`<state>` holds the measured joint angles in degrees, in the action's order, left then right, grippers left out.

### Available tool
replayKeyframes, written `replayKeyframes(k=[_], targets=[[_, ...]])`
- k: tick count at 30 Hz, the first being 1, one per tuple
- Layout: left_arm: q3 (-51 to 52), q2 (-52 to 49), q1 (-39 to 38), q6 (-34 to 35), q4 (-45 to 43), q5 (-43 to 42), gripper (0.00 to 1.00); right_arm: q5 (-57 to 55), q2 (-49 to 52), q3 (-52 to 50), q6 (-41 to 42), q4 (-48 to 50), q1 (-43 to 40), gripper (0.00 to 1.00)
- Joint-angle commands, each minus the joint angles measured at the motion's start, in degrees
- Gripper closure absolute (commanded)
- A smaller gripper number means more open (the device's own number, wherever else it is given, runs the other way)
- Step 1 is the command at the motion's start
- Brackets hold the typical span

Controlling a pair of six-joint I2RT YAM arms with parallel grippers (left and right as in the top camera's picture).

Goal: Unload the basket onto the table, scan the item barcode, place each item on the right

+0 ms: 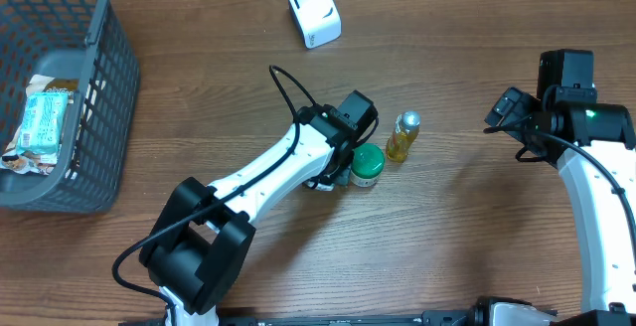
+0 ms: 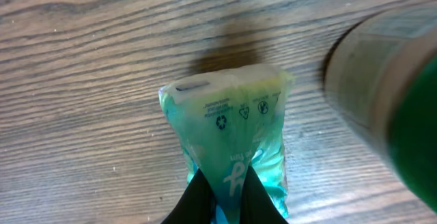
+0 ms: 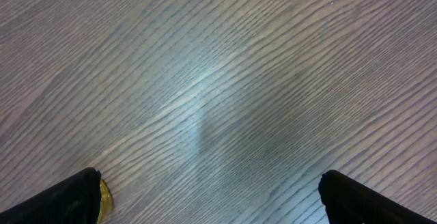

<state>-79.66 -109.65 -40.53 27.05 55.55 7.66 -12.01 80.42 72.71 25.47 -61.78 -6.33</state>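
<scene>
Overhead: the wooden table [image 1: 477, 28] lies bare across the far right and along the front centre, so there is room to move there. The left edge is taken up by a grey slatted basket [image 1: 99, 117] with wrappers inside. The white scanner [image 1: 314, 11], a rounded box, stands near the far edge, well apart from both arms. Mid-table the left gripper [image 1: 343, 167] sits low, just beside a jar [image 1: 368, 165] with a green lid. A small yellow bottle [image 1: 402, 135] stands close by (a tight cluster). What the left gripper holds is hidden under its wrist in this view. The right gripper [image 1: 505, 115] hangs over bare wood at the right, apart from the bottle.

Left wrist: the two dark fingers [image 2: 198, 200] are pinched close together on a packet [image 2: 229, 121] of crinkly, translucent teal and pale-green film. Small symbols are printed near the packet's sealed end. It lies over grained wood, and I cannot tell whether it touches. The jar looms blurred at the right, near the packet.

Right wrist: the fingers stand spread wide at the bottom corners, with only smooth, faintly glossy wood between them. A gold-yellow sliver shows beside the finger at the left of the frame (too small to identify).
</scene>
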Motion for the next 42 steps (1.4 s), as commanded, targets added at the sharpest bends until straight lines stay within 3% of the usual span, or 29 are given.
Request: replayKeyframes(k=[1,4,7,12,15,18,20,32,42], targets=[[2.1,1.2,0.0,1.3,-1.4,1.1,0.92,-0.4,0.1,0.6,0.5,0.2,-0.1,0.00],[2.2,1.2,0.4,1.2,-1.9,-1.5,0.77,-0.4,0.1,0.6,0.5,0.2,-0.1,0.00],[2.2,1.2,0.7,1.0,-1.8,-1.7,0.52,-0.4,0.1,0.6,0.5,0.2,-0.1,0.00],[-0.4,1.2,4.2,-1.7,1.6,-2.4,0.45,-0.4,0.1,0.6,0.5,0.2,-0.1,0.00],[-2.1,1.2,8.2,-8.4,2.8,-10.9,0.41,-0.4,0.1,0.6,0.5,0.2,-0.1,0.00],[-1.9,1.0,11.5,-20.0,2.7,-20.2,0.43,-0.4,0.1,0.6,0.5,0.2,-0.1,0.00],[-1.8,0.7,12.9,-23.1,2.5,-18.1,0.50,-0.4,0.1,0.6,0.5,0.2,-0.1,0.00],[-1.4,-4.2,12.9,-24.2,1.0,-17.6,0.64,-0.4,0.1,0.6,0.5,0.2,-0.1,0.00],[-1.4,-10.6,12.7,-26.0,0.9,-20.4,0.93,-0.4,0.1,0.6,0.5,0.2,-0.1,0.00]])
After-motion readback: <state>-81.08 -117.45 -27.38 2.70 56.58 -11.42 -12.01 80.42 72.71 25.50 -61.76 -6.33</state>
